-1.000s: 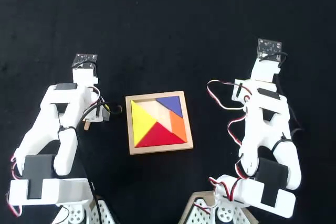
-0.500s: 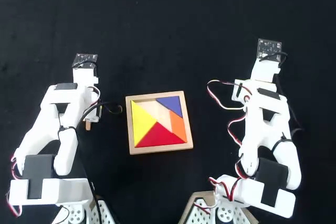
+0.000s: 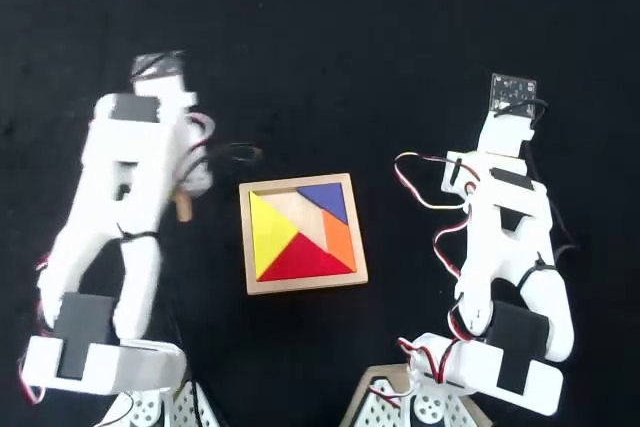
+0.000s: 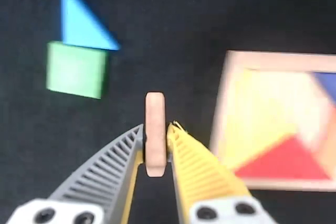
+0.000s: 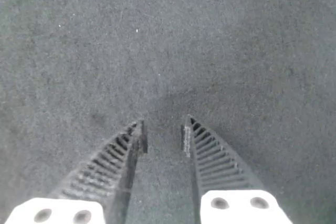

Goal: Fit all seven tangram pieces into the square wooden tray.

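Note:
The square wooden tray (image 3: 245,237) lies mid-table between the arms. It holds a yellow triangle (image 3: 266,232), a red triangle (image 3: 305,259), a blue triangle (image 3: 326,199) and an orange piece (image 3: 338,237). My left gripper (image 4: 155,135) is shut on a plain wooden piece (image 4: 154,129), held edge-on above the cloth just left of the tray (image 4: 223,103); from above that piece (image 3: 184,209) pokes out beside the left arm. A green square (image 4: 77,69) and a light blue triangle (image 4: 84,22) lie touching on the cloth beyond it. My right gripper (image 5: 163,132) stands open over bare cloth.
Black cloth covers the whole table. The right arm (image 3: 505,227) stands right of the tray, with its base at the front edge. The left arm (image 3: 125,177) rises left of the tray.
The left arm has risen, carrying the wooden piece. The right arm and the tray have not moved.

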Robot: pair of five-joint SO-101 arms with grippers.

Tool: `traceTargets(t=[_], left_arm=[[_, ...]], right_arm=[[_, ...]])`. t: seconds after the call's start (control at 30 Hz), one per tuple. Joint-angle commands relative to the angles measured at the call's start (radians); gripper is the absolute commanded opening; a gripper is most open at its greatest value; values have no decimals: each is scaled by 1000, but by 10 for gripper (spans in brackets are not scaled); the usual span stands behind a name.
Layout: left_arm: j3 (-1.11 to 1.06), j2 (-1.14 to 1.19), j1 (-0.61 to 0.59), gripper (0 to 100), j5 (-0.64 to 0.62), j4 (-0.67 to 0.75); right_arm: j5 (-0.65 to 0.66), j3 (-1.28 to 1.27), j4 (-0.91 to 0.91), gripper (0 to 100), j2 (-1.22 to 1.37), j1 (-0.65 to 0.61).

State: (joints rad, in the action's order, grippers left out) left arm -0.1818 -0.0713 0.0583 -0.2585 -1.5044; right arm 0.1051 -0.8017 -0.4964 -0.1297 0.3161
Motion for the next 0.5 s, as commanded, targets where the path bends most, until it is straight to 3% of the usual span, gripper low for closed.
traceTargets(t=[0.0, 0.23, 0.47], left_arm=[[97, -61, 189, 30, -94, -15], [-114, -255, 321, 30, -110, 276], [-341, -278, 374, 32, -327, 540]], right_arm=[[8, 4, 21, 124, 1, 17], [0, 7, 20, 124, 1, 43], [6, 8, 21, 124, 1, 35]])
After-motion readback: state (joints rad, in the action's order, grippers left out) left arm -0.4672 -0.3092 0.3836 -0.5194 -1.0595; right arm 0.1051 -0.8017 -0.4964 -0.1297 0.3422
